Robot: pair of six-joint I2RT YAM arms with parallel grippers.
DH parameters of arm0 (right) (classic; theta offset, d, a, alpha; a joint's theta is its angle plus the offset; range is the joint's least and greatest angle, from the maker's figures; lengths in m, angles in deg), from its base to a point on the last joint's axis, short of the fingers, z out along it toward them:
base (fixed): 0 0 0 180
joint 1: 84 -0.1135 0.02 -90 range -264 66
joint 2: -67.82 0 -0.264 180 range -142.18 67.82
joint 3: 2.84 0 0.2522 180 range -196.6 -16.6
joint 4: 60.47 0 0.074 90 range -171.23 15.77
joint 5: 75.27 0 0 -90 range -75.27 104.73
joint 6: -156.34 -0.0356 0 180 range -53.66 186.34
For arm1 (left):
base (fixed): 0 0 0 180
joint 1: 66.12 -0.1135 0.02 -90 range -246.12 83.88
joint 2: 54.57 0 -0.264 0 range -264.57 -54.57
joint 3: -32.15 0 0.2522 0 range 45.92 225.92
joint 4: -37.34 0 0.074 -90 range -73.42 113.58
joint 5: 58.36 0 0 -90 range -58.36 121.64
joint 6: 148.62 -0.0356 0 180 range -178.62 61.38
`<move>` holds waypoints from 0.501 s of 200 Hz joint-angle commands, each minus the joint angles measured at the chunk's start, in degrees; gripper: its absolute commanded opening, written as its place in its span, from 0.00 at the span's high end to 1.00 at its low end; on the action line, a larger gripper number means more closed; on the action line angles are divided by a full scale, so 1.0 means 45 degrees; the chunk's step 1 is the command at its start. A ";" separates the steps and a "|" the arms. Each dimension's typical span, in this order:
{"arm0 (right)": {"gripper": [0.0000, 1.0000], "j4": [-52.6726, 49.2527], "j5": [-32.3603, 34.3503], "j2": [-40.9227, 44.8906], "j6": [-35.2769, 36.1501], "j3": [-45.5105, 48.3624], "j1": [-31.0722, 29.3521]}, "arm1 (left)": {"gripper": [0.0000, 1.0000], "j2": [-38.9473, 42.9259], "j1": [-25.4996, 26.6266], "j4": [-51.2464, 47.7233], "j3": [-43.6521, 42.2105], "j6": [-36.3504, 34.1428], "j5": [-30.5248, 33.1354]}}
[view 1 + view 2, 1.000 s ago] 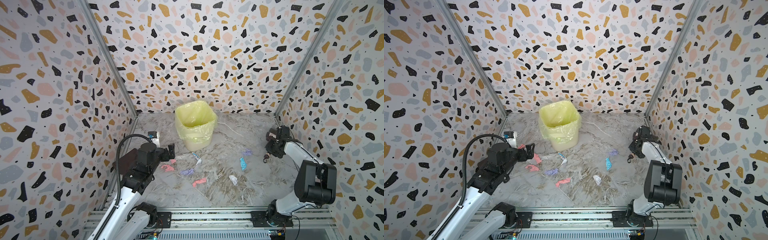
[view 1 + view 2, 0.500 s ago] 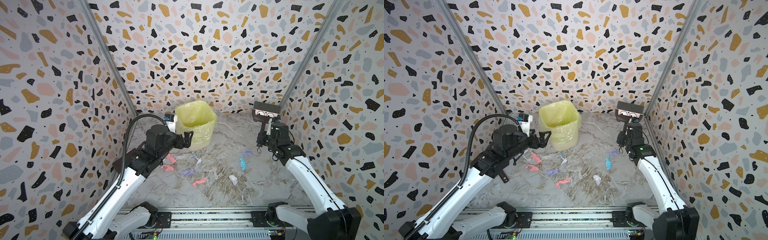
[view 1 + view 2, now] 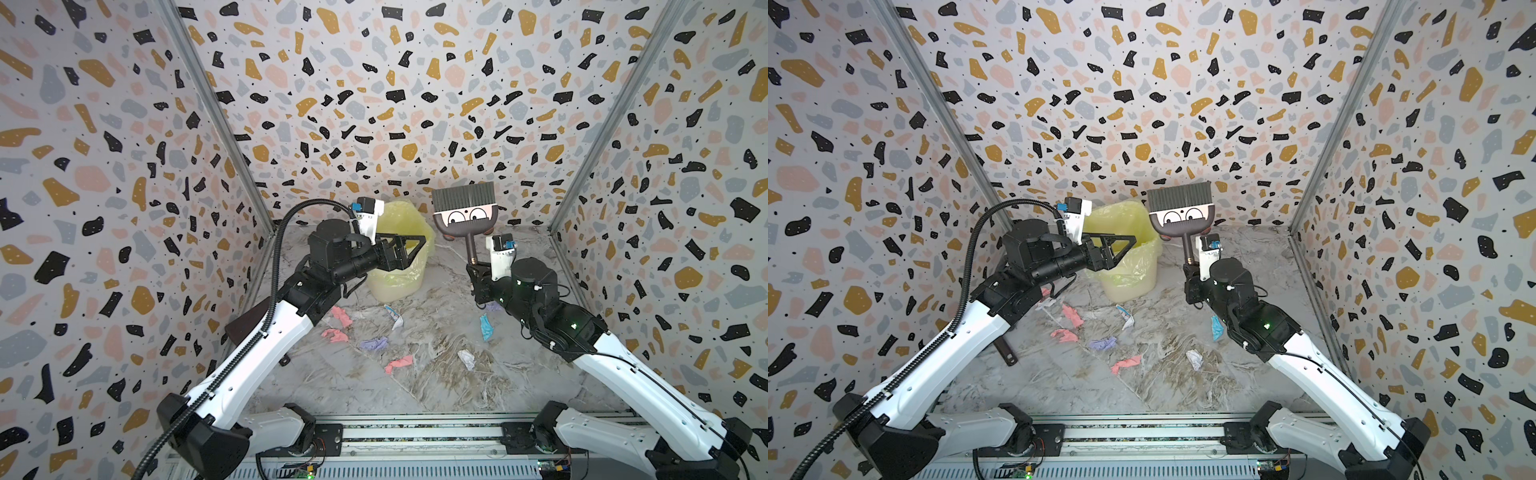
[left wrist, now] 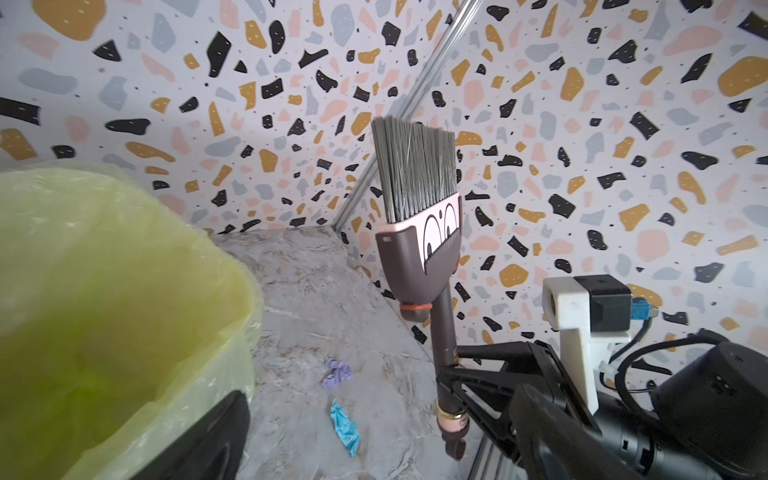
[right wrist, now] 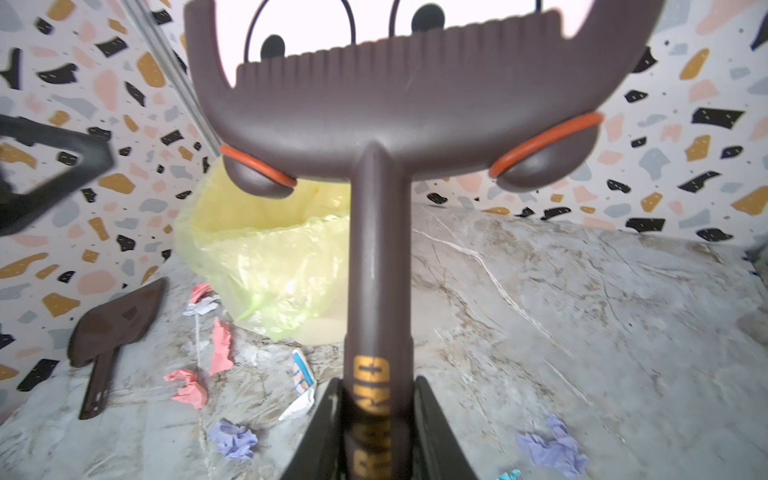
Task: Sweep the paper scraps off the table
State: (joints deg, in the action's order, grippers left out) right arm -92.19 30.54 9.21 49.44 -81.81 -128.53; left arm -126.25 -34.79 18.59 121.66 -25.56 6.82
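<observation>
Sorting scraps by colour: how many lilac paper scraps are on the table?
2. One lilac scrap lies in front of the bin; the other is partly hidden beside the right end effector. More may be hidden.

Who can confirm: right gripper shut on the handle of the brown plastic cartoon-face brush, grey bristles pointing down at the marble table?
Bristles are wrong. The right gripper is shut on the handle of the brown plastic cartoon-face brush, but the grey bristles point up, away from the marble table; the left wrist view shows it.
</observation>
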 commanded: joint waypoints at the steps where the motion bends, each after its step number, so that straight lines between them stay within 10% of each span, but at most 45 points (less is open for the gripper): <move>1: 1.00 0.1148 0.0732 -0.0034 0.0485 -0.0811 -0.0704 | 0.03 -0.0130 0.0137 0.1367 0.0439 0.0811 -0.1102; 100: 1.00 0.1512 0.0609 -0.0392 0.1548 -0.1069 -0.2652 | 0.33 -0.0242 0.0186 0.2227 0.0493 0.1332 -0.0802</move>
State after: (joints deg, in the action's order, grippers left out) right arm -87.88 32.16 6.85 54.51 -83.38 -139.20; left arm -127.34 -34.18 23.86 121.94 -20.99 3.70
